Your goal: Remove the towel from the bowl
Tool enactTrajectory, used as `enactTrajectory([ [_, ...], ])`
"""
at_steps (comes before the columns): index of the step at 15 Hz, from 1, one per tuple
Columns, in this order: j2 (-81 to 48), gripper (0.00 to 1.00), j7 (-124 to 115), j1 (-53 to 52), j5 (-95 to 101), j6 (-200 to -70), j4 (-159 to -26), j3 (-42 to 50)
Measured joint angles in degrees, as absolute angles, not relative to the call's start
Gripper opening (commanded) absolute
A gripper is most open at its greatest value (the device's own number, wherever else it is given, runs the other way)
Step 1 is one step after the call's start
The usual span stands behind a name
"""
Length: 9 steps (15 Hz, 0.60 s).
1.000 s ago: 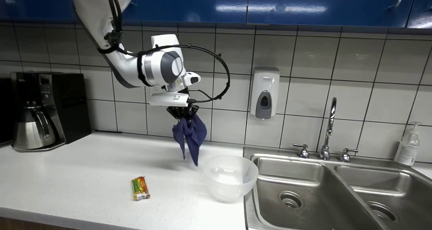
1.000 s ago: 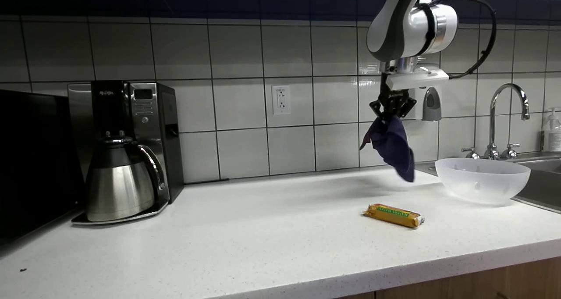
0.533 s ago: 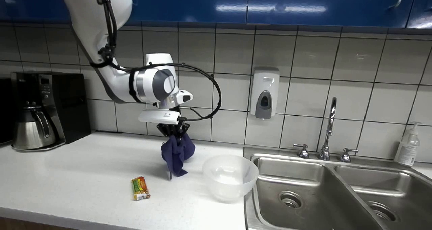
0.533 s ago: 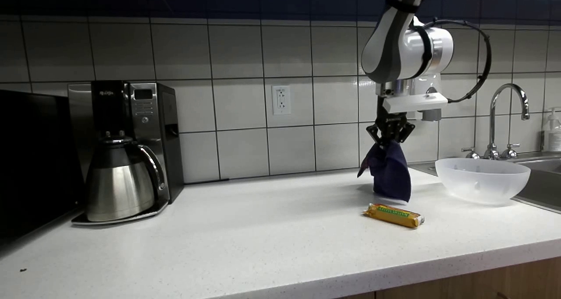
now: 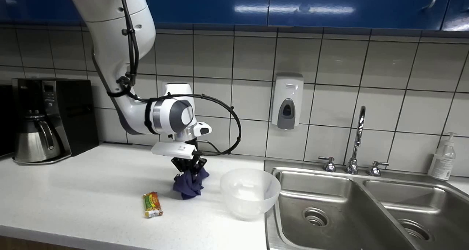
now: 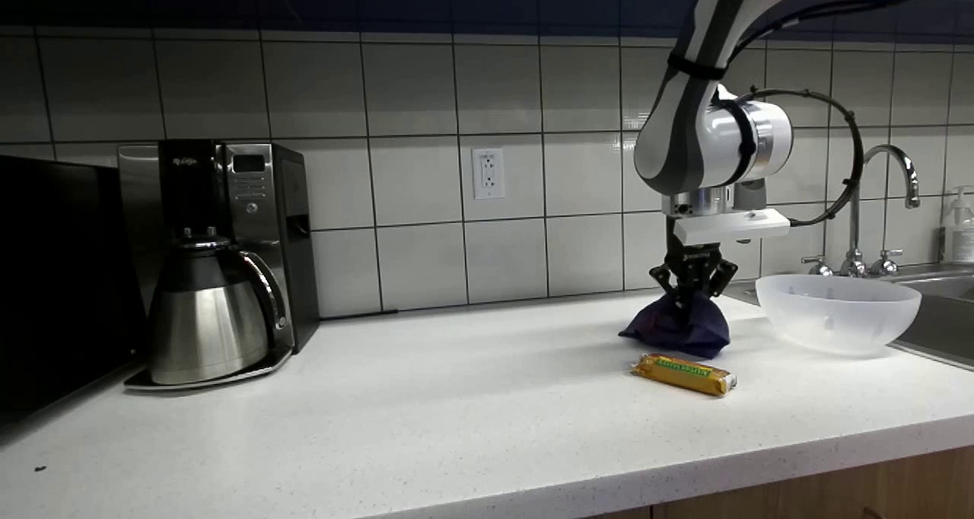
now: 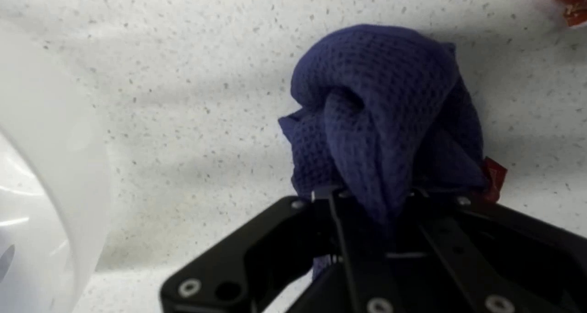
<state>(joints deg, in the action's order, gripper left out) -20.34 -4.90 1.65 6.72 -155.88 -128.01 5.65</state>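
Note:
The purple-blue towel [image 5: 188, 187] is bunched on the white counter, left of the bowl; it also shows in an exterior view [image 6: 681, 330] and fills the middle of the wrist view [image 7: 376, 88]. My gripper [image 5: 189, 171] points down and is shut on the towel's top, with fabric pinched between the fingers in the wrist view [image 7: 380, 207]. The fingertips are partly hidden by cloth. The frosted bowl [image 5: 247, 204] stands upright beside the sink, apart from the towel; it shows in an exterior view [image 6: 837, 325] and at the wrist view's left edge [image 7: 69, 134].
A snack bar [image 5: 152, 205] lies on the counter [image 5: 91, 191] near the towel; it also shows in an exterior view [image 6: 682, 374]. The steel sink [image 5: 273, 224] adjoins the bowl. A coffee maker [image 6: 293, 199] stands at the far left. The tiled wall [image 6: 586, 260] is behind.
My gripper has come down toward the counter, shifting slightly away from the bowl. The towel was hanging and now is bunched on the counter. The bowl and snack bar have not moved.

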Motion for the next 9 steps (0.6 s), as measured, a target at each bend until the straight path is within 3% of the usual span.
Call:
enactTrajectory([
  [7, -17.60, 0.95, -5.39, 1.16, 7.20, -146.96, -127.00, 7.71],
  [9, -14.48, 1.00, -5.19, 1.17, 7.15, -140.98, -126.98, 7.69],
])
